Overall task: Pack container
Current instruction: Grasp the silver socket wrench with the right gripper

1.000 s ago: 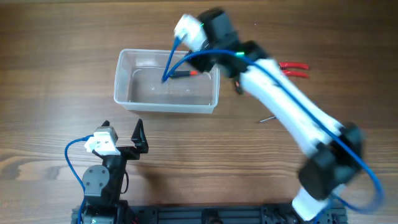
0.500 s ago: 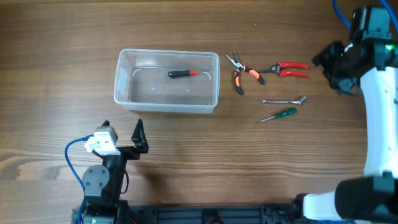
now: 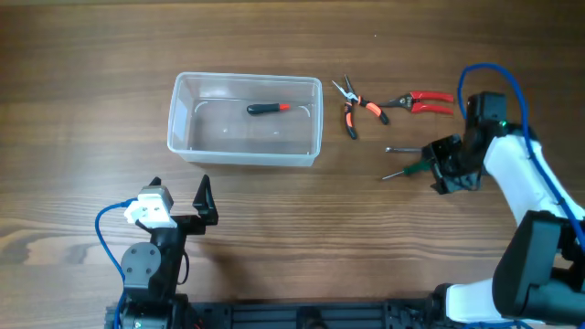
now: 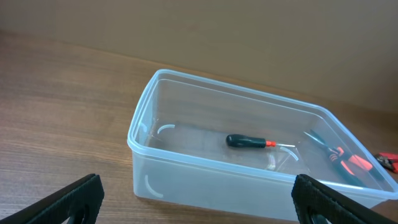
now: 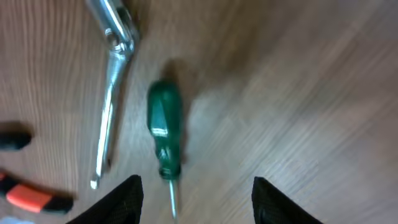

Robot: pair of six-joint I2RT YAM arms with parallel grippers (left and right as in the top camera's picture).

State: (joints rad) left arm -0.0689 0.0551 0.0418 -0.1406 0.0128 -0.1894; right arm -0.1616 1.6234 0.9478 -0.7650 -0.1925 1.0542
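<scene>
My right gripper (image 3: pixel 436 168) is about half open with nothing in it, hovering right over the green screwdriver (image 5: pixel 165 134), and the wrench (image 5: pixel 112 93) is just beside that. Left gripper (image 3: pixel 180 190) is wide open and empty too, facing the container (image 3: pixel 242 155). The container sits on the table (image 3: pixel 91 55) with a black screwdriver (image 3: pixel 267 108) inside.
</scene>
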